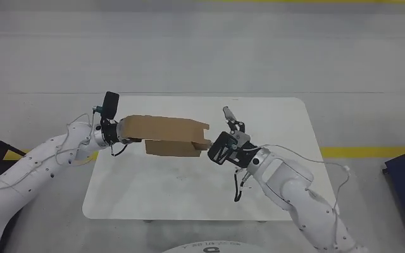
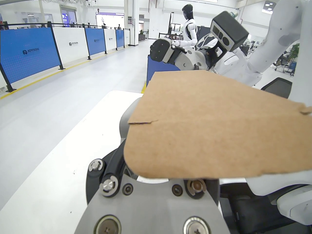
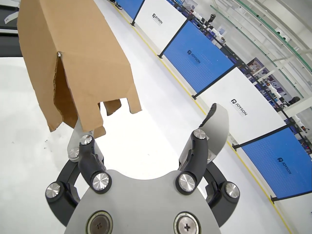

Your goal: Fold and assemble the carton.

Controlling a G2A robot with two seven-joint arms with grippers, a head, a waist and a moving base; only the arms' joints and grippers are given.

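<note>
Carton: the brown corrugated cardboard carton [image 1: 168, 129] [image 2: 207, 122] [image 3: 68, 49] hangs clear above the table's middle, lying left to right. It is half opened into a matte, creased sleeve.
Flaps: the notched end flaps [image 3: 91, 115] dangle unfolded at its right end.
Left arm: the left gripper [image 1: 117, 133] clamps the carton's left end, apparently as an anchor.
Right arm: the right gripper [image 1: 217, 131] [image 3: 146, 122] is spread wide with one finger [image 3: 73, 137] against a flap, probably to tuck it.
Support: the smooth white round-cornered table [image 1: 190, 190] lies below.

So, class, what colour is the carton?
The carton is plain brown, clearest in the right wrist view.
</note>
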